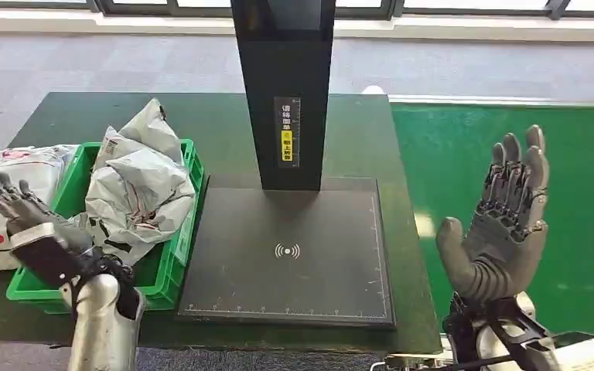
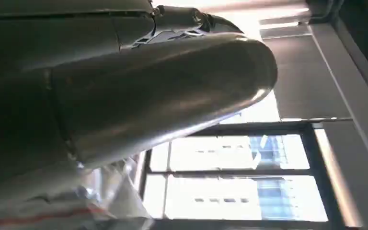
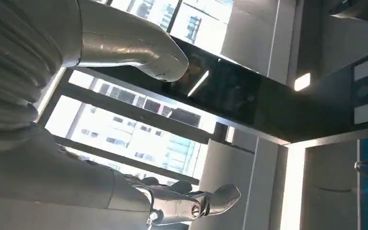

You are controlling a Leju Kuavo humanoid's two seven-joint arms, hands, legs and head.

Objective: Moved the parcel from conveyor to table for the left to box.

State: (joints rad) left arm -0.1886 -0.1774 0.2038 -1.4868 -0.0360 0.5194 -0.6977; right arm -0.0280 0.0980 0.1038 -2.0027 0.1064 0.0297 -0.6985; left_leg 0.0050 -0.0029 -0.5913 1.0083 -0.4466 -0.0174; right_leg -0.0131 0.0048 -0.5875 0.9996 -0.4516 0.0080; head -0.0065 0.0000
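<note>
The left hand is hovering with fingers spread, holding nothing, over the near left corner of the green box in which crumpled grey parcels are lying, left of the black scanner pad on the surface, while the right hand is standing upright, fingers apart and empty, over the green conveyor

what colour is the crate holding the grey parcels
Green: the plastic crate shows best in the head view, at the table's left.
</note>
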